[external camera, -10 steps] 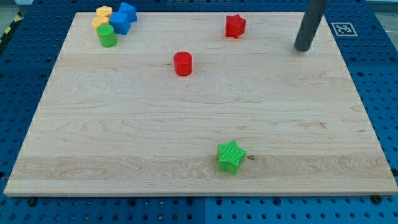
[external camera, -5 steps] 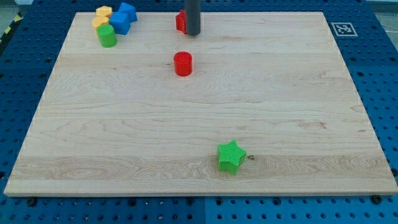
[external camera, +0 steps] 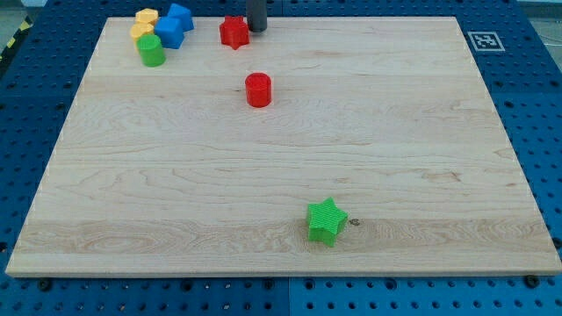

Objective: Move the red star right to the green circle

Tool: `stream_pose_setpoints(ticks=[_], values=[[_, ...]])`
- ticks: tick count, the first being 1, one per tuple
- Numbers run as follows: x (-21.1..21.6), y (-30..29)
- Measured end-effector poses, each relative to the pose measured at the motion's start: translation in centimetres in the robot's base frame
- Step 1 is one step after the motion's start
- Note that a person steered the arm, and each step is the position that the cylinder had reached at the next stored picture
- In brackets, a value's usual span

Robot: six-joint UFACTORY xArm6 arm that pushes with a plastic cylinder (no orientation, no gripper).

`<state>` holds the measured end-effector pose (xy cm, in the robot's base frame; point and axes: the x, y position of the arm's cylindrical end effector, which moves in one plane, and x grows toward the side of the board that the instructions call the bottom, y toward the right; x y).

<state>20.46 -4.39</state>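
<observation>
My tip (external camera: 256, 30) is at the top edge of the wooden board (external camera: 395, 158), near the middle of that edge. It is just a dark stick, with no claw on it, so it cannot open, close or hold a thing.

The red star (external camera: 234, 32) sits just beside my tip, at about 9 o'clock from it. I cannot tell if the two are touching.

The green circle (external camera: 151, 50) is a small round block in the board's top left corner. From the red star it is at about 8 o'clock, a little way off.

Right by the green circle there is a small bunch of blocks. A yellow block (external camera: 145, 22) is at about 12 o'clock from the green circle. Two blue blocks (external camera: 173, 25) are at about 1 o'clock from it, packed close together. They lie between the green circle and the red star.

A red round block (external camera: 258, 89) stands alone, at about 6 o'clock from my tip.

A green star (external camera: 326, 220) is far down near the bottom edge, well apart from all the others.
</observation>
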Motion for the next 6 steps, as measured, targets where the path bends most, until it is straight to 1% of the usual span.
stream_pose_setpoints(ticks=[1,2,4,5,6], values=[[-1.1,-2.2],[-0.7,-4.9],[6.8,-4.6],[7.0,-4.5],[3.6,-3.6]])
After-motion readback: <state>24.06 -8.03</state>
